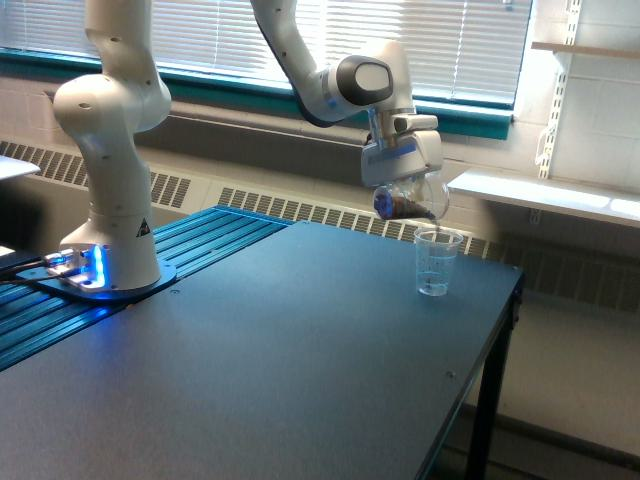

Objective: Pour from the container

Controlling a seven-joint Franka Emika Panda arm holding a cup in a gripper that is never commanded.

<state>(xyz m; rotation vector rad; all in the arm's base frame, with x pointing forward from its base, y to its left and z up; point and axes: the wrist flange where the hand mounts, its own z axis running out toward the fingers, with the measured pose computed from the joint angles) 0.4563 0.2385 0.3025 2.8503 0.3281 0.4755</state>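
Note:
The container [413,199] is a clear rounded plastic jar with dark brown contents, held tipped over with its mouth toward the exterior view's right and downward. My gripper [405,178] is shut on it from the side. Just below its mouth, a smaller clear ribbed cup [437,262] stands upright on the dark table [250,370], near the far right corner. A thin dark trickle seems to hang from the container's lip above the cup's rim.
The arm's white base [108,215] stands at the exterior view's left on a blue ribbed platform [190,245]. The table's right edge [500,330] drops off close to the cup. A windowsill, blinds and a white shelf lie behind.

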